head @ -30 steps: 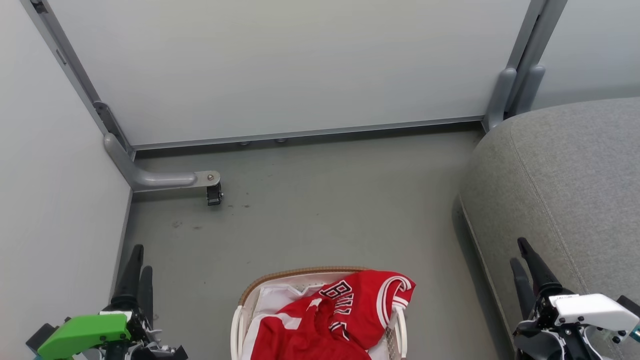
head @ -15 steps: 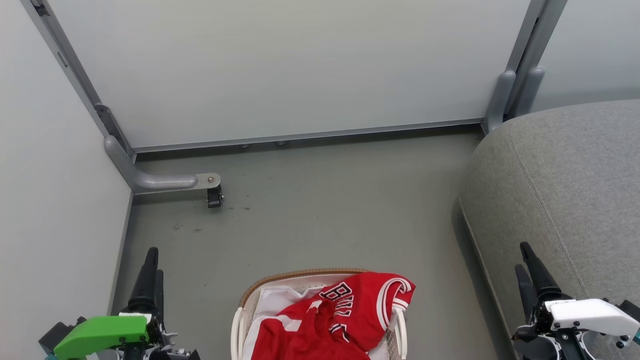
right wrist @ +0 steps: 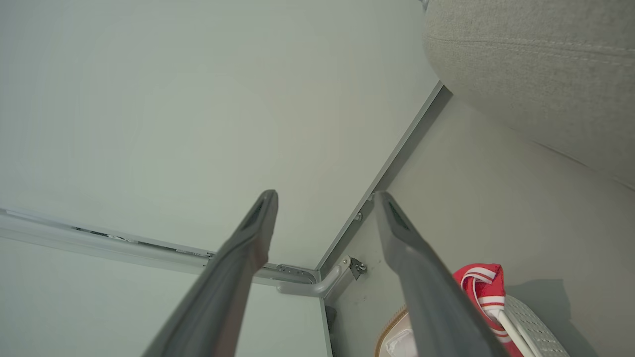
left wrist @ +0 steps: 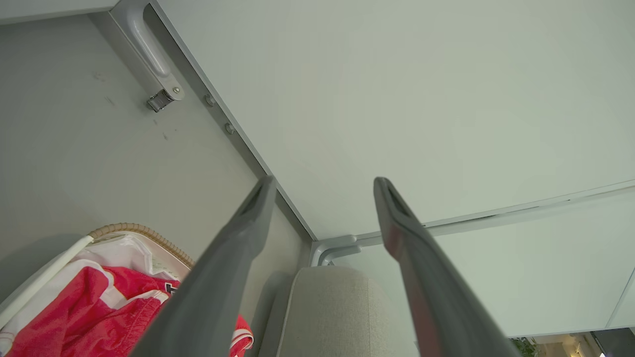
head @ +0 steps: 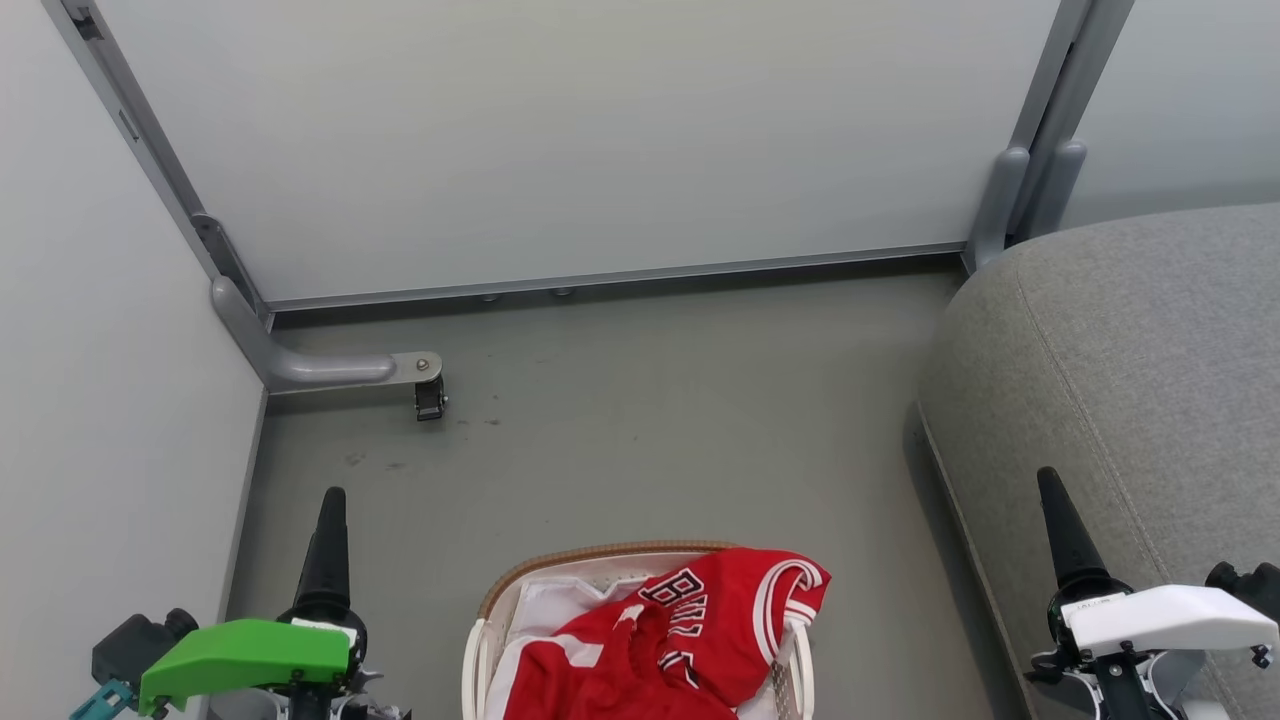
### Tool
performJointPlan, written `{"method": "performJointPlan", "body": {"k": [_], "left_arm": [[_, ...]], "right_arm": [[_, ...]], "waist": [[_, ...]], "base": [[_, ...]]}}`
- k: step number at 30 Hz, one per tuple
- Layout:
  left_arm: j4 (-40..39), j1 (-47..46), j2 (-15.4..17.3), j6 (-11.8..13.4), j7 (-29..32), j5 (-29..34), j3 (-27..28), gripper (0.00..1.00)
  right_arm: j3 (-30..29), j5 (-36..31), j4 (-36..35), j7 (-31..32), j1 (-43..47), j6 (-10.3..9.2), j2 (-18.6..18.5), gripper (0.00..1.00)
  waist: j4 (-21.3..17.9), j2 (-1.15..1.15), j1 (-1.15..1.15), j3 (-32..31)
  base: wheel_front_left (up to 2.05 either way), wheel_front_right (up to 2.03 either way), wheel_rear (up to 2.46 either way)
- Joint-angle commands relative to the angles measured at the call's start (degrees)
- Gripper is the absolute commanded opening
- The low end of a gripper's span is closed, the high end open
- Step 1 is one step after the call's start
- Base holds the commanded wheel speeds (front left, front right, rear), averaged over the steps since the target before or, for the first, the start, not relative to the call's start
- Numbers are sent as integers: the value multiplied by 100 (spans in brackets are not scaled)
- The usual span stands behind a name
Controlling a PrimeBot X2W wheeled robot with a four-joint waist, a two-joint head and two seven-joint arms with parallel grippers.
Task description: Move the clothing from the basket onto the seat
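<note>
The floor (head: 650,420) is viewed steeply from above by the head camera; from low down, the wrist views are crossed, with the basket (head: 590,552) and wall (head: 600,130) shared.

Black, white-edged letters "BUL" are showing on the red clothing (head: 700,640) at the bottom centre of the head view; further lettering is folding out of sight.

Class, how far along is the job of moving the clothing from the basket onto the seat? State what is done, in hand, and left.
Done: nothing yet; the clothing lies heaped in the basket, one corner draped over its rim, none on the seat. In hand: nothing; the left end effector and right end effector are open, either side of the basket. Left: the whole grasp, lift and carry.
</note>
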Motion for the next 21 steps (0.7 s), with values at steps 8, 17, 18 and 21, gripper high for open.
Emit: {"method": "performJointPlan", "body": {"k": [8, 17, 18, 21], "left_arm": [[-229, 45, 34, 112, -206, 1200, -209, 100], [-294, 105, 39, 158, -380, 2183, -328, 100], [-296, 111, 40, 158, -396, 2279, -336, 100], [-314, 144, 42, 168, -451, 2548, -358, 100]], "right_arm": [[110, -1124, -276, -210, 101, 1, -62, 100], [149, -2000, -284, -383, 171, 1, -69, 100], [151, -2078, -288, -402, 173, 1, -70, 100], [176, -2345, -299, -458, 178, 1, -72, 100]], "waist": [[6, 0, 0, -21], [12, 0, 0, -22], [12, 0, 0, -21], [12, 0, 0, -19]], "base": [[0, 0, 0], [0, 0, 0], [0, 0, 0], [0, 0, 0]]}}
